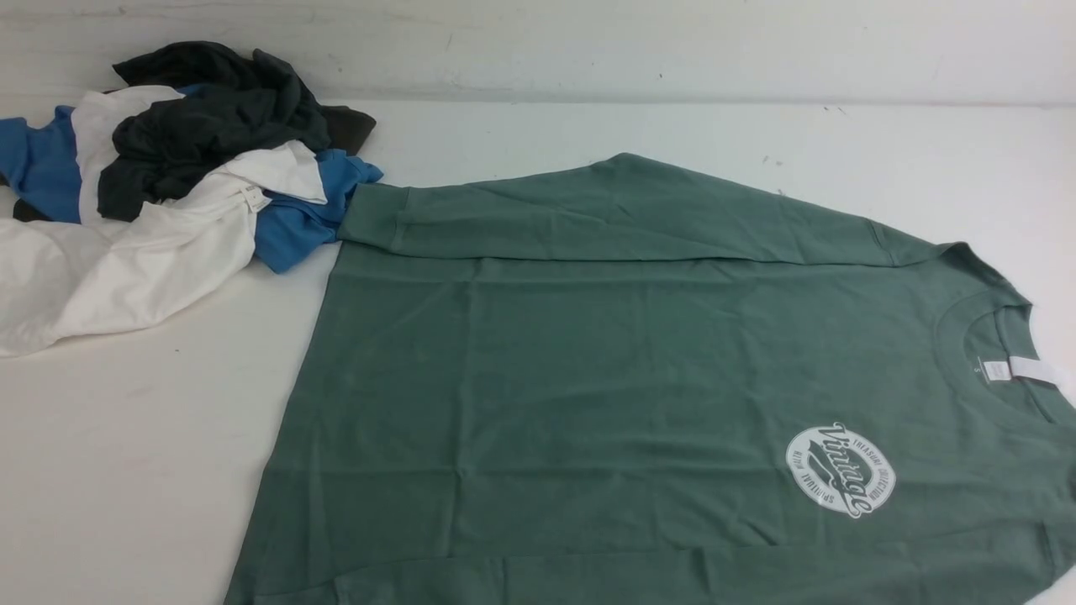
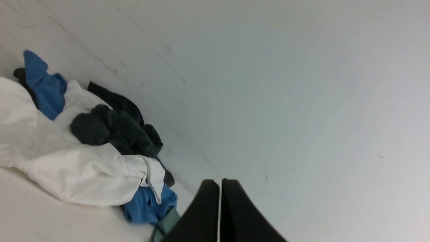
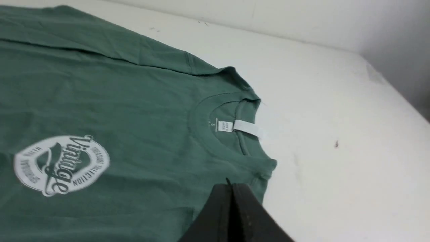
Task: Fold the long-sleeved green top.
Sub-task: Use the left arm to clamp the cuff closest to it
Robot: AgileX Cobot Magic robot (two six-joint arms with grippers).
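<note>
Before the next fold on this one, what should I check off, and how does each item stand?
1. Top flat on the table, logo up: ok.
2. Far sleeve folded over the body: ok.
3. Near sleeve folded in: cannot tell, cut off at the front view's edge.
4. Pile clear of the top: not ok, its blue garment meets the cuff.
5. Left jaws shut and empty: ok.
6. Right jaws shut and empty, up above the table: ok.
</note>
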